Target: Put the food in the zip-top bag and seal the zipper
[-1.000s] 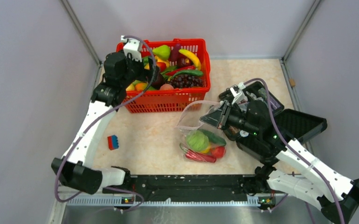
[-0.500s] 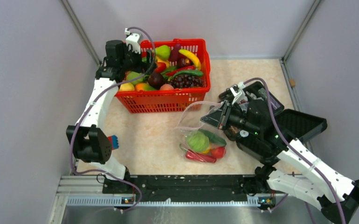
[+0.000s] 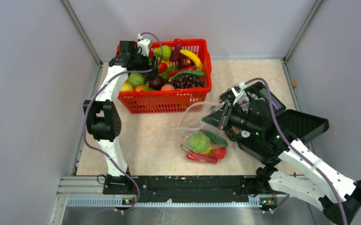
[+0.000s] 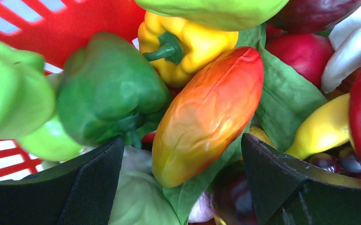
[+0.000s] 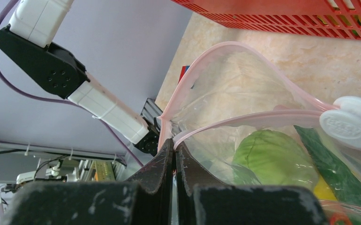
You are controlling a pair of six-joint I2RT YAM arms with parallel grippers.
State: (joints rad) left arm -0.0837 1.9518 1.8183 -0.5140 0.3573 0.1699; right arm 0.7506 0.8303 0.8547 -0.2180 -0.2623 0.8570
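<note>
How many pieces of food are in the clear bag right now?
5: cabbage at left, cucumber right of it, lemon peeking out below them, tomato at right, chili along the near edge. More may be hidden.

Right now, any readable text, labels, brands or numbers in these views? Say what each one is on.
No text can be read.
White slider on the zipper of the zip-top bag: embossed lettering, too blurred to read.
Red basket, black case, both arms: no markings visible.
</note>
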